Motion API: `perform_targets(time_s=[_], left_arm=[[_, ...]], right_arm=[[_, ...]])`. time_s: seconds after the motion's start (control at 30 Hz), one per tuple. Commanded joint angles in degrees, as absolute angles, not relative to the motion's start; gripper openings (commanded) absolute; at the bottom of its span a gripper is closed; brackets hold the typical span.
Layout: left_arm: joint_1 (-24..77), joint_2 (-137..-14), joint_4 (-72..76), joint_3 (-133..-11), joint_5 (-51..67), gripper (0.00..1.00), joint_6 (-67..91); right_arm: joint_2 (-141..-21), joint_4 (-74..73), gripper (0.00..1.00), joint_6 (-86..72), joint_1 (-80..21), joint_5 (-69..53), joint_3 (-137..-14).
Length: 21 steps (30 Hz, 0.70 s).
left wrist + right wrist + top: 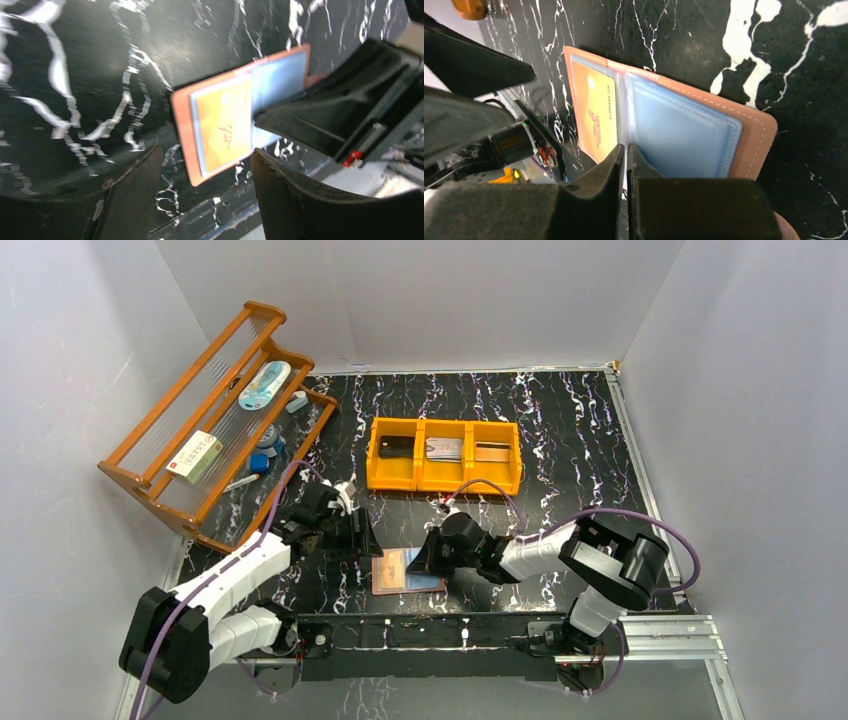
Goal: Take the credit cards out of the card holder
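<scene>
One yellow-orange credit card [594,115] showed in the card holder [684,130], tucked in the pocket to the left of the fold as the right wrist camera saw it. Whether more cards sat behind it or under the pale blue leaf could not be told. The salmon-pink holder lay open and flat on the black marbled table [560,440], near its front edge and between the two arms. The right gripper [625,150] had its jaws drawn almost together at the holder's middle by the fold, seemingly nipping a thin inner leaf. The left gripper [202,155] stood wide and held nothing, its fingers either side of the holder's card end but apart from it. Well behind, the orange three-compartment tray [443,486] held a card in each bin. The likeliest trouble was that the left fingers would close on pocket and card together, so the whole holder would lift or drag instead of the card sliding free. A pinch on only a thin leaf seemed a weak anchor, and the holder could twist or slip out under the pull. The glossy card might also slide from the pads, or the cover might fold shut over it.
</scene>
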<state>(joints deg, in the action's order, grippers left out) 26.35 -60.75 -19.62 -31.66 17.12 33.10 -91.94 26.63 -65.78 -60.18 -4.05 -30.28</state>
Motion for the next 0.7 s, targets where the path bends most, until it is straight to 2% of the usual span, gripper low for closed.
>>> perform_targets(time_s=[0.0,0.13,0.37,0.67], left_arm=[[31.69,-61.74,-14.4,-31.34,23.92,0.63,36.46],[34.72,-63.98,-14.4,-30.8,19.51,0.59,38.53],[36.56,-67.24,-13.62,-30.63,19.15,0.49,38.63],[37.5,-69.34,-13.6,-28.12,18.68,0.47,39.85]], right_arm=[[-91.2,34.15,0.17,-66.7,-59.32,-9.21,-25.64],[-91.6,38.75,0.19,-68.37,-58.35,-10.94,-23.16],[-92.58,41.8,0.24,-68.9,-57.77,-14.32,-23.82],[-96.2,45.04,0.25,-70.1,-57.7,-17.38,-25.93]])
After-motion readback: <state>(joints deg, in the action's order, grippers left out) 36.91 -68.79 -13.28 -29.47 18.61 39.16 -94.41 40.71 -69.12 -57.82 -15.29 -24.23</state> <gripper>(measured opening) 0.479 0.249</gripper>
